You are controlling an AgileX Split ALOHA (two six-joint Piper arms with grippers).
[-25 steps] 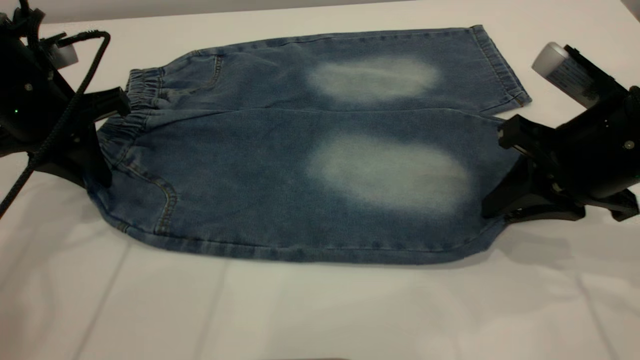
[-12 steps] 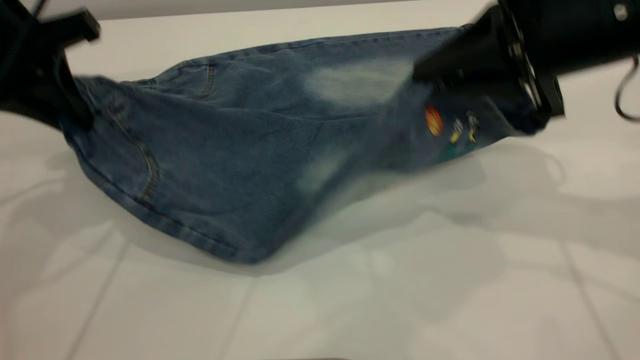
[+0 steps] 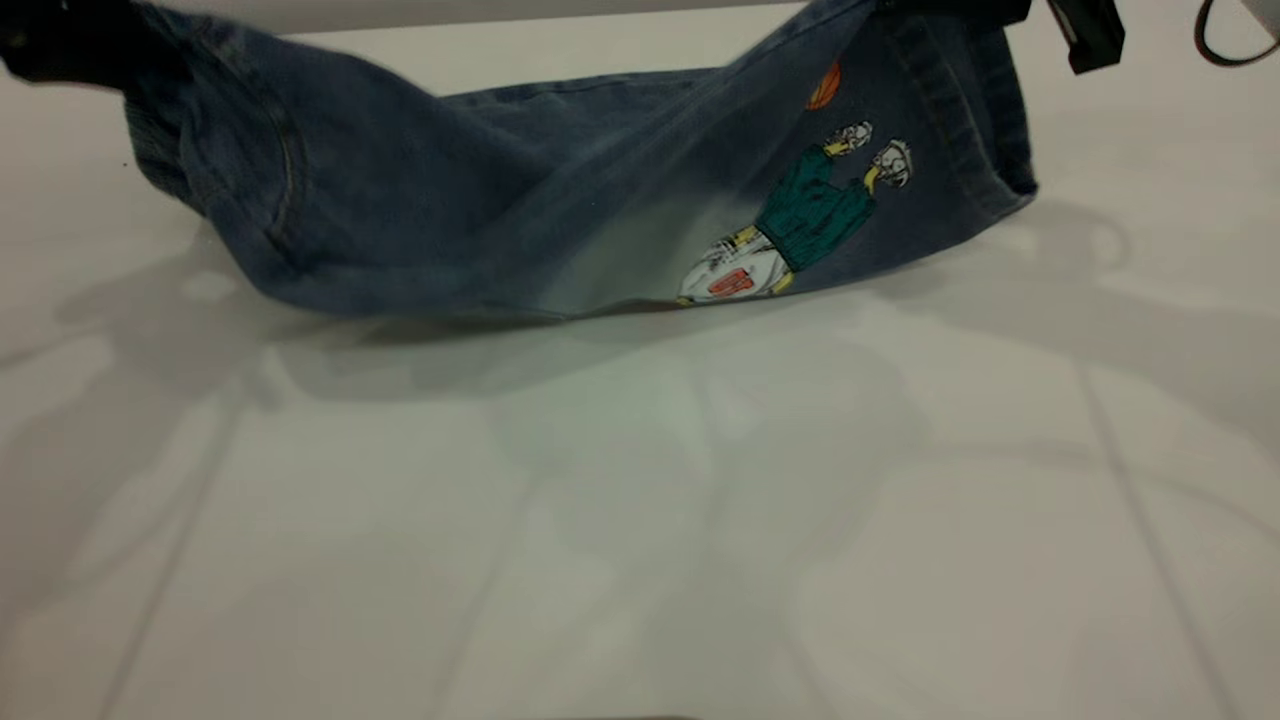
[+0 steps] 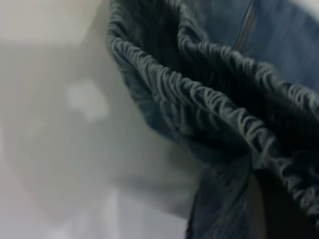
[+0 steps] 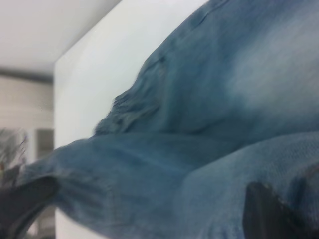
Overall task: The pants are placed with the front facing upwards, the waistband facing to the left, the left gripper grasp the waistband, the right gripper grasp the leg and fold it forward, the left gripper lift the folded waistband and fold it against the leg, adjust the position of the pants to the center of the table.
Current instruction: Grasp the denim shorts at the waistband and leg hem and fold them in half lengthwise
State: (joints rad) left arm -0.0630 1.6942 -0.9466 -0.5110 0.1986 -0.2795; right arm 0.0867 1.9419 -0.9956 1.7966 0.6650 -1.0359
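The blue denim pants (image 3: 420,220) hang in a sagging fold above the table (image 3: 640,520), held up at both ends, with the far half still lying flat. At the exterior view's top left corner my left gripper (image 3: 60,45) is shut on the gathered elastic waistband (image 4: 209,94); one dark finger (image 4: 284,209) shows against the cloth. At the top right my right gripper (image 3: 1000,10), mostly cut off by the frame edge, is shut on the leg (image 3: 930,200) at its hem. The leg's back faces the camera, showing a cartoon figure (image 3: 800,220) and an orange basketball (image 3: 825,88).
The table's back edge (image 3: 500,15) runs just behind the pants. A black cable loop (image 3: 1225,40) hangs at the top right. Bare tabletop stretches from the pants to the front edge, crossed only by shadows.
Both grippers have risen with the near half of the pants. The near leg has turned over toward the far side, so more of the cartoon figure shows.
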